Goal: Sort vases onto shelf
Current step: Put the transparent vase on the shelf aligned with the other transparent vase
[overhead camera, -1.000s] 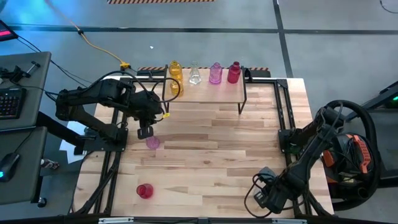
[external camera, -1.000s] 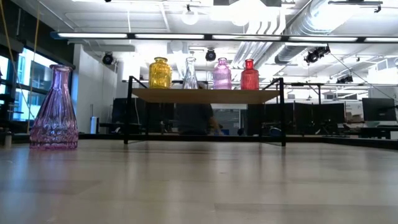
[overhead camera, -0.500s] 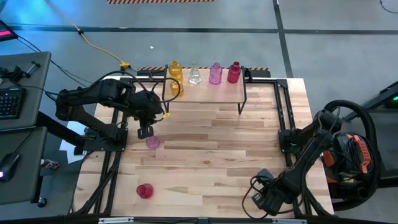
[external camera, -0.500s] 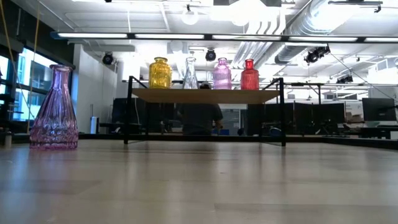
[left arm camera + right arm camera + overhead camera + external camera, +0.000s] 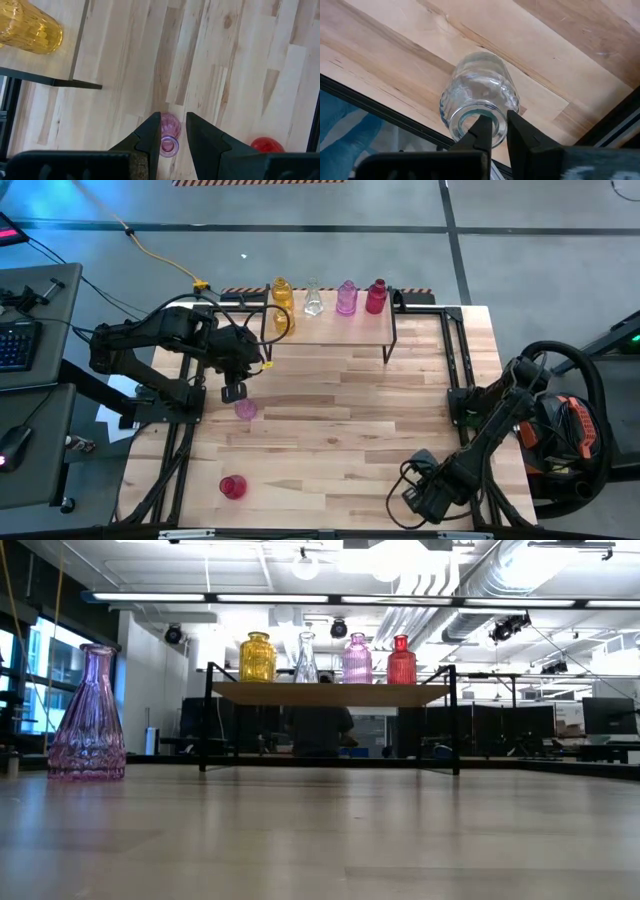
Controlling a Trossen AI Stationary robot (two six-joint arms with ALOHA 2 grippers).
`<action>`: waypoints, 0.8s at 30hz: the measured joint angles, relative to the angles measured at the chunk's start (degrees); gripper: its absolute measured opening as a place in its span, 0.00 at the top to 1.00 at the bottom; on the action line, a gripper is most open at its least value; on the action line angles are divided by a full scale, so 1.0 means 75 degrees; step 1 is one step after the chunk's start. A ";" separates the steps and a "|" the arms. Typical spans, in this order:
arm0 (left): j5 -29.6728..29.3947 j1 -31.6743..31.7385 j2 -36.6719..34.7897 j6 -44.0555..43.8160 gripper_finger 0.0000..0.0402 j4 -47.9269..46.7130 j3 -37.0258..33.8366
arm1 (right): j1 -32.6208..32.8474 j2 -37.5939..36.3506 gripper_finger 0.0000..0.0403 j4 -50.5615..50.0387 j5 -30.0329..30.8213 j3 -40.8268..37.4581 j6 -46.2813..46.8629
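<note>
A large open workshop with white ducting and ceiling lights stretches behind the light-wood table [image 5: 350, 410], and a person's dark upper body [image 5: 318, 728] shows beyond the shelf in the low view.

The shelf [image 5: 330, 327] stands at the table's far edge on thin black legs. Four vases stand in a row along its back: a yellow vase [image 5: 281, 292], a clear vase [image 5: 313, 299], a pink vase [image 5: 346, 298] and a red vase [image 5: 376, 297]. A second yellow vase [image 5: 283, 321] stands nearer the shelf's front left corner.

The left gripper [image 5: 234, 392] hangs over the table in front of the shelf's left end. In its wrist view its two fingers [image 5: 150, 137] stand a little apart, well above a pink vase on the table [image 5: 168, 135], which shows between them. A red vase on the table [image 5: 232, 486] stands well apart, near the front left corner.

The right gripper [image 5: 420, 498] is low at the table's front edge, right of centre. Its fingers [image 5: 481, 131] are closed on the rim of a clear glass vase at the edge [image 5: 479, 104], one finger over the mouth and the other outside the neck.
</note>
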 joint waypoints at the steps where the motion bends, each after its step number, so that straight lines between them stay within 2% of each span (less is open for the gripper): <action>1: 0.0000 0.0000 0.0000 0.0000 0.80 -0.0003 0.0000 | -0.0027 0.0000 0.96 0.0000 -0.0005 0.0000 -0.0029; 12: -0.0003 -0.0002 0.0000 -0.0002 0.80 0.0000 0.0000 | -0.0294 -0.0016 0.99 -0.0003 -0.0179 0.0000 -0.0682; 24: -0.0003 -0.0001 0.0003 -0.0006 0.80 0.0399 0.0000 | -0.0769 -0.0815 1.00 -0.0471 0.0337 -0.0009 -0.1276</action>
